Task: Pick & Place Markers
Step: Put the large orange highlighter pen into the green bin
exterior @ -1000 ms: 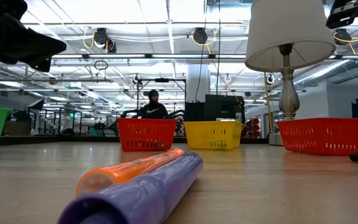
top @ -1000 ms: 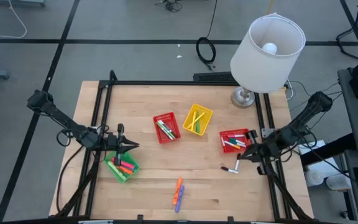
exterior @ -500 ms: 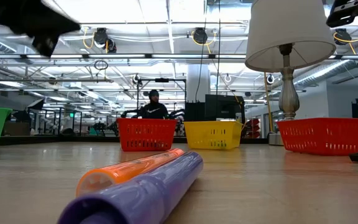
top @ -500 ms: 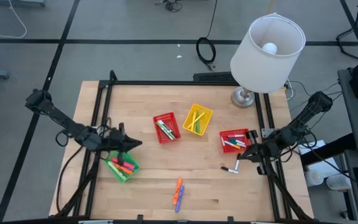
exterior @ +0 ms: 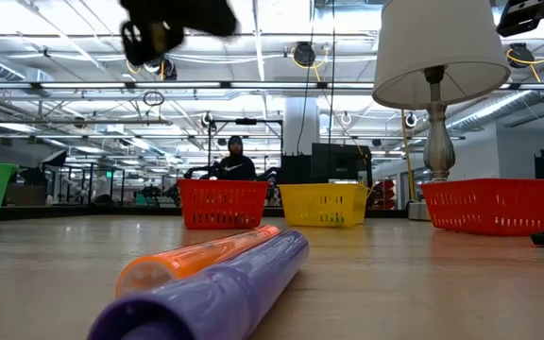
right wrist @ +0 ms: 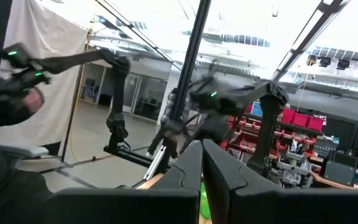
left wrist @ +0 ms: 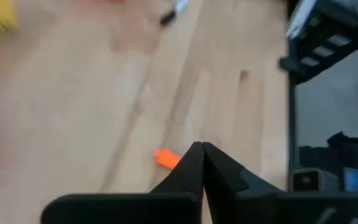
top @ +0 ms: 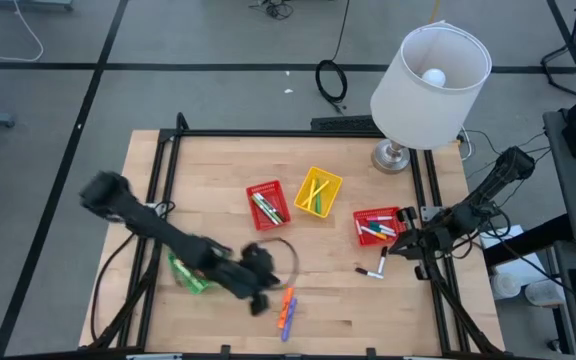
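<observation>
The left hand (top: 259, 297), fingers pressed together and empty, hangs near the worktop's front edge just beside the orange marker (top: 286, 301) and purple marker (top: 289, 322) lying side by side. It should spread wide, align across the orange barrel and descend squarely. The right hand (top: 396, 247) waits closed by the right edge.
</observation>
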`<state>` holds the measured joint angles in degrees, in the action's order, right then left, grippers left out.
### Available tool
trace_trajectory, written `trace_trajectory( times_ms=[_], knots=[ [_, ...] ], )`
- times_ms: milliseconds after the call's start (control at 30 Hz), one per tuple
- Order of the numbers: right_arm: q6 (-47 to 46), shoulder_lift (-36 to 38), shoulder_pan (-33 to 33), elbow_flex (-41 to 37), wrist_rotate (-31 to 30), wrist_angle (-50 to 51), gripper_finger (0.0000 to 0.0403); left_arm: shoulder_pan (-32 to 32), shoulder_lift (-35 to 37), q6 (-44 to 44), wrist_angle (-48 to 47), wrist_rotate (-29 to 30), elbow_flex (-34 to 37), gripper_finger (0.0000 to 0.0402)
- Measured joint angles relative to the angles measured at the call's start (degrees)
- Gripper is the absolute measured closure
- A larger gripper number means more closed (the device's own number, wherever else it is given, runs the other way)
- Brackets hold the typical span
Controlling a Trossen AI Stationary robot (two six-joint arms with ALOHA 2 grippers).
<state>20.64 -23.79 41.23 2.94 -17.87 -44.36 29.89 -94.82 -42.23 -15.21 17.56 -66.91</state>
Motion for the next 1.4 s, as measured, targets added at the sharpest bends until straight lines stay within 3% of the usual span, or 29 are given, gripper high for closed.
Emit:
trace_trajectory(
  times_ms=[167, 300, 467, 700, 900, 1400],
  knots=[
    [-2.0, 0.0, 0.0, 0.0, 0.1, 0.0, 0.0402, 0.4, -14.7, -1.1, -1.2, -3.8, -11.2, 0.0355],
    [-4.0, 0.0, 0.1, -0.1, 2.9, 0.5, 0.0402, -0.3, -21.8, -3.6, -8.8, -7.0, -17.9, 0.0302],
    [-4.9, 0.0, 0.1, -0.1, 7.5, 0.5, 0.0402, -2.7, -24.9, -10.1, -15.5, -8.1, -20.4, 0.0228],
    [-3.6, 0.0, 0.1, -0.1, 7.5, 0.4, 0.0402, -5.4, -24.9, -14.1, -18.7, -9.4, -20.4, 0.0154],
    [-3.5, 0.0, 0.1, -0.1, 7.5, 0.5, 0.0403, -6.7, -25.5, -13.6, -18.8, -11.9, -20.4, 0.0134],
    [-3.9, 0.0, 0.1, -0.1, 7.3, 1.3, 0.0403, -7.2, -29.3, -15.4, -18.7, -15.1, -20.7, 0.0147]
  ],
)
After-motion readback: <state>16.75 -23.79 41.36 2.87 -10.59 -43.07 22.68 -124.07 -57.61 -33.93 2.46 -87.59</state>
